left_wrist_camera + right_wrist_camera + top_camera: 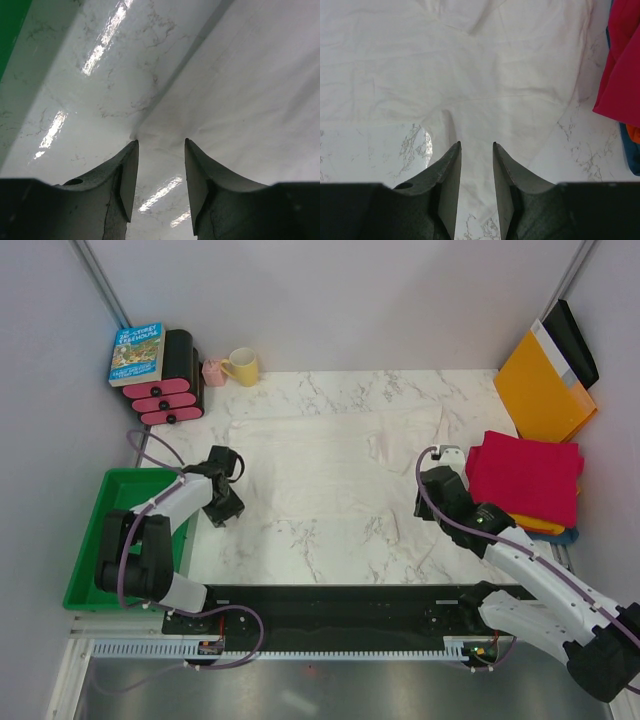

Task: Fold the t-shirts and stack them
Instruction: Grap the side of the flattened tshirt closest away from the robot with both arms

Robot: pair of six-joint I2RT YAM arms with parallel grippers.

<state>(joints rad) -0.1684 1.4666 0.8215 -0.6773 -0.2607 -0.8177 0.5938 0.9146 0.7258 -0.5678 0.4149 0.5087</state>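
The large white t-shirt (pixel 330 460) lies spread and wrinkled across the middle of the marbled table. My left gripper (pixel 226 508) is at its left edge; in the left wrist view the gripper (pixel 161 141) is open, with a cloth corner (pixel 150 131) just past its fingertips. My right gripper (pixel 432 502) is at the shirt's right side; in the right wrist view it (pixel 476 144) is open, and white cloth (pixel 480 90) runs under and between its jaws. A crimson folded shirt (pixel 525 478) tops an orange one (pixel 535 525) and a dark blue one (pixel 568 536) at the right.
A green bin (pixel 120 540) sits at the left table edge. An orange-yellow envelope (pixel 545 390) leans at the back right. A book (pixel 137 353) on a black-and-pink rack (pixel 170 390), a pink cup (pixel 213 372) and a yellow mug (pixel 242 367) stand at the back left.
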